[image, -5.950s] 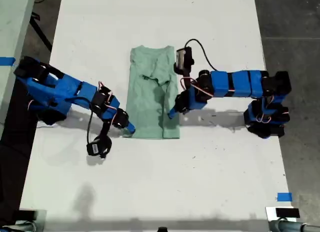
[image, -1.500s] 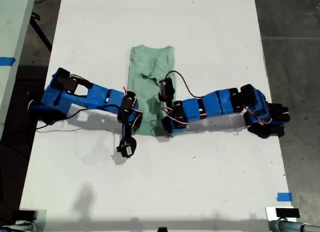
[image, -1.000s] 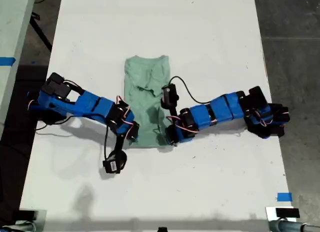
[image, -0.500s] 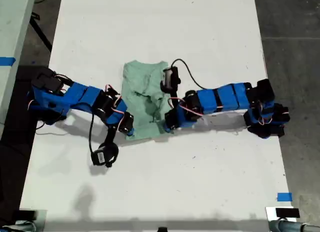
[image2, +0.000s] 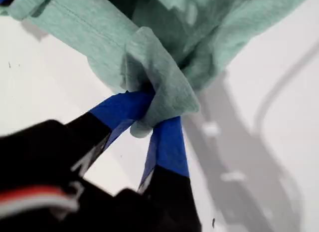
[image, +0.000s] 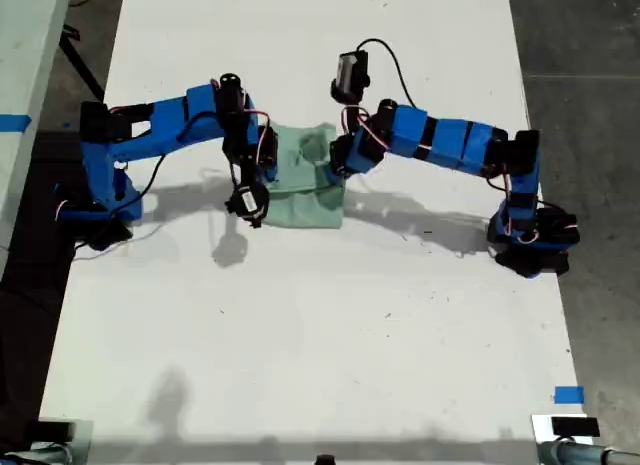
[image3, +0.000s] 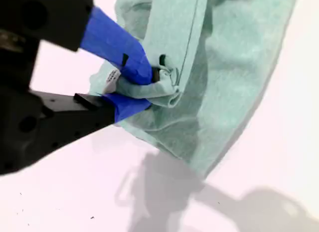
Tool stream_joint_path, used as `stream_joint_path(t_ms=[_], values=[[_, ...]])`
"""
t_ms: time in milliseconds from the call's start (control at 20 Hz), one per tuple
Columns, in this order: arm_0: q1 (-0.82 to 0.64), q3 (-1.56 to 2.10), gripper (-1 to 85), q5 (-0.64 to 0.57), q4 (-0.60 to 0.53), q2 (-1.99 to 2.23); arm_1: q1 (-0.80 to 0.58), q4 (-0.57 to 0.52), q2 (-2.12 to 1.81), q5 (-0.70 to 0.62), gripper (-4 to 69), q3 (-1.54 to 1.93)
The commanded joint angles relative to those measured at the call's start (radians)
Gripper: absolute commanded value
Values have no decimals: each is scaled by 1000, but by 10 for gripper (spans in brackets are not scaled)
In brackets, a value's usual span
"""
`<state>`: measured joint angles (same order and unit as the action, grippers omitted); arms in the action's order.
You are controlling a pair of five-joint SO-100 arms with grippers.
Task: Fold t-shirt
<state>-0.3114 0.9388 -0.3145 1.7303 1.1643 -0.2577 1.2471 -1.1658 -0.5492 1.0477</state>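
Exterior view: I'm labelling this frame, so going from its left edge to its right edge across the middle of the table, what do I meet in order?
Blue arm base → dangling black camera → t-shirt → raised black camera → other blue arm base.

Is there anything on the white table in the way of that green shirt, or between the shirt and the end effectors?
Nothing visible. Both my first gripper and my second gripper are shut on the t-shirt, holding it lifted. The table around it shows no other objects.
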Motion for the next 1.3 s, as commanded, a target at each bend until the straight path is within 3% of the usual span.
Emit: stream_joint_path(t_ms=[0,150,200,250,300,650,850,900,1100,1250], values=[[-91,-8,0,-48,-14,0,-66,-58,-6,-29,-11,-18],[-149,-6,7,-72,-17,-15,-121,-72,12,-61,-13,-32],[-166,-6,83,-84,-17,-6,-141,-74,12,-80,36,-37],[-187,-9,202,-110,-20,14,-167,-75,12,-103,271,-48],[-216,11,295,-138,-41,49,-199,-71,12,-144,360,-64],[-465,123,304,-250,-63,328,-414,57,-153,-252,271,-46],[-503,508,285,-258,-209,638,-471,103,-319,-275,242,135],[-499,615,251,-258,-247,729,-482,97,-402,-273,229,230],[-465,1023,44,-189,-325,1080,-491,29,-804,-275,45,695],[-405,1287,4,-106,-360,1327,-449,12,-1095,-172,8,1023]])
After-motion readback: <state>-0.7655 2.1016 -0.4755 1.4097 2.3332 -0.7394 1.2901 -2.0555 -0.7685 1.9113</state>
